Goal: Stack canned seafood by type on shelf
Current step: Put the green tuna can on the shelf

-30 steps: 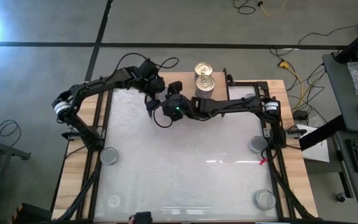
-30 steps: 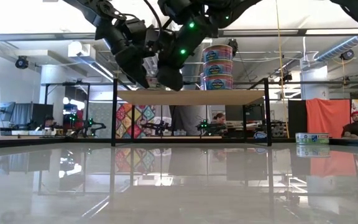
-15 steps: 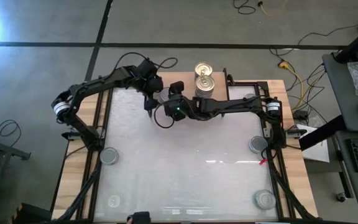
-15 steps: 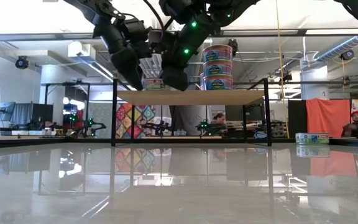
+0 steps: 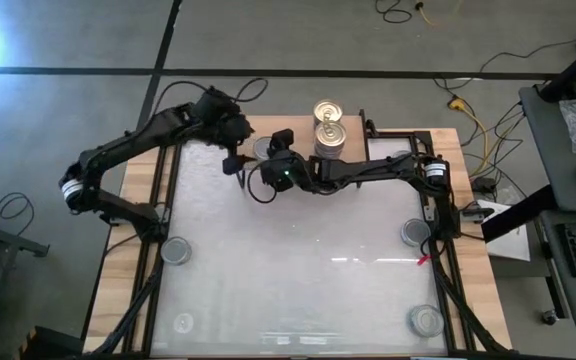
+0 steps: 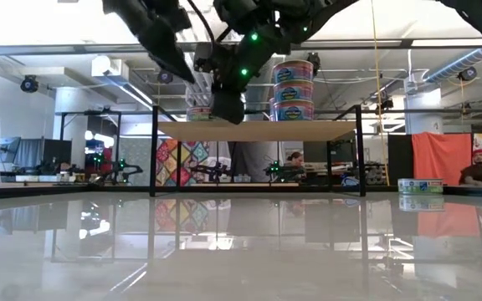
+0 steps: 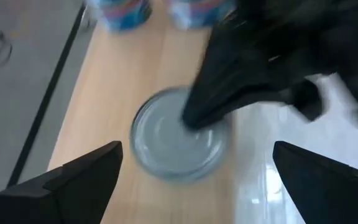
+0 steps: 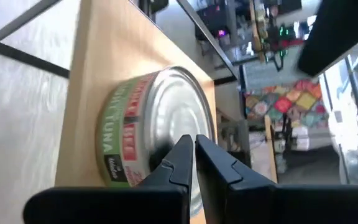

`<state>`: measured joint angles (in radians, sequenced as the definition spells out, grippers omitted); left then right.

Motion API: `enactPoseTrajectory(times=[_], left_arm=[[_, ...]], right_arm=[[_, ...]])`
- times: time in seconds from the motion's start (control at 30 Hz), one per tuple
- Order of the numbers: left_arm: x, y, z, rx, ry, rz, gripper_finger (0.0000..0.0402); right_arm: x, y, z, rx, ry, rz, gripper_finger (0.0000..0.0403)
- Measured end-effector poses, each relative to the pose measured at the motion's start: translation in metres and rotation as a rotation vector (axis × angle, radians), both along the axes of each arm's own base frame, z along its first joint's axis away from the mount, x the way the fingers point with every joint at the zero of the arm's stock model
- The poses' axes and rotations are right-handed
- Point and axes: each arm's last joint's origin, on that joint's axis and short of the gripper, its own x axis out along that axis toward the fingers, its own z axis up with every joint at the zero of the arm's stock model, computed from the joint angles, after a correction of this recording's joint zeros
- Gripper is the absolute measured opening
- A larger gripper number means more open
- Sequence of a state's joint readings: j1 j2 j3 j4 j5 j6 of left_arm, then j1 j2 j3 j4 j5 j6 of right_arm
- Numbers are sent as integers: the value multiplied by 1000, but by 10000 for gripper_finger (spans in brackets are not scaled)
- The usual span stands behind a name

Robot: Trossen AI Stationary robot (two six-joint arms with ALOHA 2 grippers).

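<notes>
From above, the shelf (image 5: pixel 298 150) stands at the far edge of the white table (image 5: pixel 298 270); two stacks of gold-topped cans (image 5: pixel 328 125) sit on its right part, and a silver-topped tuna can (image 5: pixel 264 148) lies alone to their left; the left gripper (image 5: pixel 230 160) hangs just left of that can, fingers spread wide and holding nothing; the right gripper (image 5: pixel 268 157) reaches in from the right and sits over the can, fingers shut; four more silver cans, one at (image 5: pixel 175 250), wait near the table's left and right edges.

At table height, the shelf board (image 6: pixel 258 130) carries a tall stack of blue-labelled cans (image 6: pixel 293 90) on its right; the tuna can (image 6: pixel 197 113) shows low beside the right gripper (image 6: pixel 227 113).

Through the left wrist camera, the tuna can's silver lid (image 7: pixel 174 142) lies on the wood between the open fingers (image 7: pixel 82 180), with the dark tip of the right gripper (image 7: pixel 194 118) above it.

Through the right wrist camera, the closed fingertips (image 8: pixel 182 152) are clear of the lid of the green-labelled tuna can (image 8: pixel 148 134), gripping nothing.

The risk appears to be a shove: with the two arms crowded together, a push by the shut fingers could slide the can off the shelf's edge or into the neighbouring stacks, or the arms could knock each other.
</notes>
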<state>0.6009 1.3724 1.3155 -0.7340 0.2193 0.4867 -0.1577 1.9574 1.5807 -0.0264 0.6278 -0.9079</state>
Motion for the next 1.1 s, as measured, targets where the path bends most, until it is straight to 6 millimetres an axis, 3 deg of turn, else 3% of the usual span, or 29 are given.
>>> enactPoseTrajectory(times=[0.13,0.27,0.5,0.73,0.93,1.1], left_arm=[[-6,-11,15,18,-99,-91,385],[-7,-14,21,43,-176,-131,345],[16,2,0,10,-145,-58,210],[37,18,-38,-96,-11,-1,19],[38,25,-46,-32,59,92,24],[37,39,-51,0,72,130,3]], right_arm=[[-7,26,34,-1,-93,-25,13],[-31,65,82,54,-194,22,13],[-87,109,123,290,-257,10,13],[-125,120,126,484,-246,-143,12],[-132,126,121,507,-210,-176,12],[-131,126,120,506,-202,-175,12]])
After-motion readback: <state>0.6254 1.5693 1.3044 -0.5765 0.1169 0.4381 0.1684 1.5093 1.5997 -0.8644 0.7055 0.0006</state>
